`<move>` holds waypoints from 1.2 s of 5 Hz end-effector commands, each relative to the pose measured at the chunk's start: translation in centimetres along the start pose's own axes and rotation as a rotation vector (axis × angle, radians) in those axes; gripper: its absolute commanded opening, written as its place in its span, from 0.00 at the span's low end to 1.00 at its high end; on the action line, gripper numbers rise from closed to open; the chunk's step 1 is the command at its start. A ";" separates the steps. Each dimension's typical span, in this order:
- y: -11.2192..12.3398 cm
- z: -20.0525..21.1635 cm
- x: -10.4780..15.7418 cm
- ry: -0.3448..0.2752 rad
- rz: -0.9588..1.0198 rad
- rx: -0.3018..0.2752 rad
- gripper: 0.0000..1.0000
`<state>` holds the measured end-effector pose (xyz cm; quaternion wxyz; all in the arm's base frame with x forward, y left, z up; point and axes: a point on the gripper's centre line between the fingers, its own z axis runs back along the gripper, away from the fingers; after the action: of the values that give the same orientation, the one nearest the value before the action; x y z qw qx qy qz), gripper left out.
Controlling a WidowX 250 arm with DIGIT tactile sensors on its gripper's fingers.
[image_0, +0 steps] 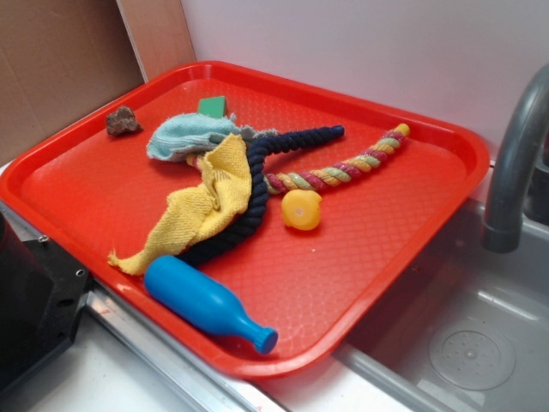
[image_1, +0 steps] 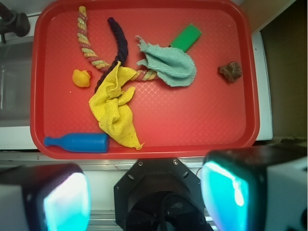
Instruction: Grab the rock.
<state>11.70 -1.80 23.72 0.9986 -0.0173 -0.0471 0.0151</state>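
The rock (image_0: pixel 123 121) (image_1: pixel 231 71) is a small rough brownish-grey lump lying alone near the middle of one short side of the red tray (image_0: pixel 94 189) (image_1: pixel 202 130), a little apart from the green block (image_0: pixel 213 106) (image_1: pixel 186 37). My gripper (image_1: pixel 147 197) shows only in the wrist view, high above and behind the tray's near edge, over the robot's black base (image_1: pixel 154 190). Its two fingers (image_1: pixel 231 192) stand wide apart with cyan pads and nothing between them. The exterior view does not show the gripper.
On the tray lie a teal cloth (image_0: pixel 184 136), a yellow cloth (image_0: pixel 206 202), a dark rope (image_0: pixel 257 184), a coloured braided rope (image_0: pixel 343 170), a yellow rubber duck (image_0: pixel 301 209) and a blue bottle (image_0: pixel 206 302). A sink with a grey faucet (image_0: pixel 515 163) adjoins the tray.
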 end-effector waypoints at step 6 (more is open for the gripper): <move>14.9 -12.6 6.5 -0.211 1.068 0.293 1.00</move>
<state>19.87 12.26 9.89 0.8396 0.1021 -0.1104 0.5220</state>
